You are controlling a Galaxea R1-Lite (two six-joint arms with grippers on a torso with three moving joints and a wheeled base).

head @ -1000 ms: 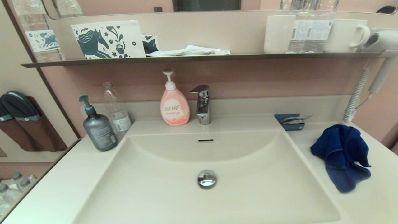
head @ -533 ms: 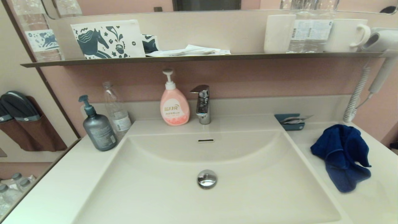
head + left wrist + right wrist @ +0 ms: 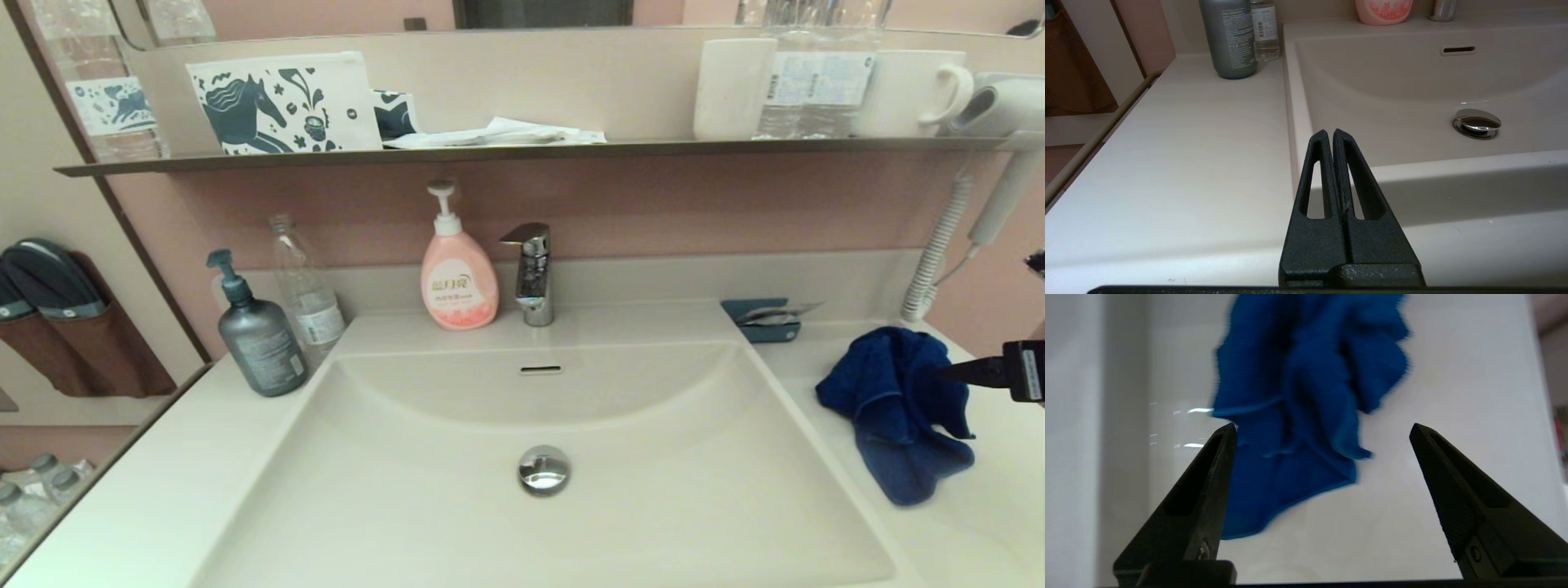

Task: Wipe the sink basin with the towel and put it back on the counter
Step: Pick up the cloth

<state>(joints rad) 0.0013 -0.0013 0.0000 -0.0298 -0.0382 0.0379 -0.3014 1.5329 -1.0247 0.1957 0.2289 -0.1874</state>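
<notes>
Right gripper (image 3: 1323, 430): jaws spread wide, holding nothing; poised above the towel, one black finger (image 3: 967, 371) entering the head view at the right edge, over the cloth's right side.
Left gripper (image 3: 1329, 134): fingers pressed together, empty; parked low at the front rim of the vanity, left of the basin.
Counter (image 3: 163, 490): off-white vanity top, one piece with the basin, low raised back edge.
Sink basin (image 3: 457, 523): large, glossy, sloping sides; chrome drain plug (image 3: 543, 469) at centre, slot overflow (image 3: 540, 370) on the back wall.
Wall shelf (image 3: 490, 153): thin, grey-brown; carries a horse-print pouch, white cups and a water bottle.
Towel (image 3: 894, 408): royal-blue terry, rumpled, lying on the counter right of the basin.
Pump bottles: grey one (image 3: 257, 335) at left rear; pink one (image 3: 457, 278) just beside the chrome faucet (image 3: 531, 273).
Tray (image 3: 763, 320): small, teal, behind the towel.
</notes>
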